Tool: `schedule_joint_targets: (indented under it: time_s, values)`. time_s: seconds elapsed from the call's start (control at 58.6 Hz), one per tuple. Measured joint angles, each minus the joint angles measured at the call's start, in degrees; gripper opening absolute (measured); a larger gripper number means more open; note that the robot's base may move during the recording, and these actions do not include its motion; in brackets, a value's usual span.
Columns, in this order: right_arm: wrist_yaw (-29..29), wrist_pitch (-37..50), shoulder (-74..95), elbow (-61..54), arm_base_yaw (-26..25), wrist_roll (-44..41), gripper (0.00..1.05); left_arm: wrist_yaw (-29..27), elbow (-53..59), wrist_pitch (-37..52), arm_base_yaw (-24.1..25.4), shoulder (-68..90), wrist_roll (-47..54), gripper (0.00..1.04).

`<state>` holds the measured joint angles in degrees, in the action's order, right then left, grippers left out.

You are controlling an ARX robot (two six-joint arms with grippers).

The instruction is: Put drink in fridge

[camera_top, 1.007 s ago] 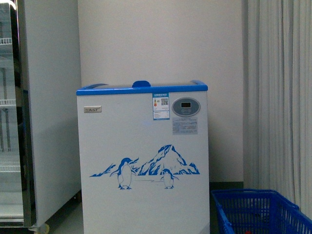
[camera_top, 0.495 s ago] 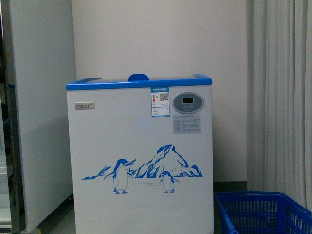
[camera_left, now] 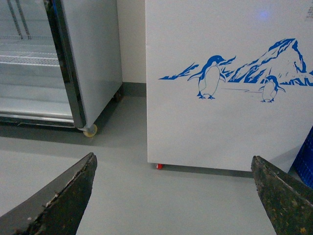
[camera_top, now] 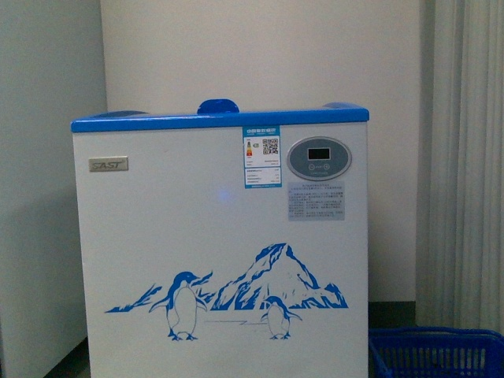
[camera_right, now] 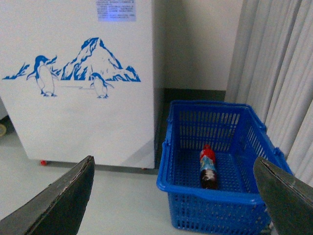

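While left fingers (camera_left: 58,205) and right fingers (camera_right: 54,205) gape empty, the drink (camera_right: 208,169) lies in a basket (camera_right: 210,193) — cap wallward.

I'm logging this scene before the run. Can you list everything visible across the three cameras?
fridge: one, white with blue rim and penguin art, straight ahead by the wall.
drink: one, red cap, dark liquid, lying in the basket.
basket: one, blue, on the floor right of the fridge.
glass-door cabinet: one, white, left of the fridge.
curtain: one, pale, on the right behind the basket.
left gripper: one, dark fingers, open, empty.
right gripper: one, dark fingers, open, empty, facing the basket.
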<state>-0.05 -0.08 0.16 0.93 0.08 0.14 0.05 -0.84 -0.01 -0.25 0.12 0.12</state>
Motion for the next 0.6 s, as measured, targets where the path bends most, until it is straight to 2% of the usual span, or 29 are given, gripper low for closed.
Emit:
schedule_joint_targets:
  time_s: [0.597]
  values:
    - [0.0,0.0,0.0,0.0,0.0,0.0,0.97,-0.07,0.0,0.0,0.0,-0.02,0.0,0.97]
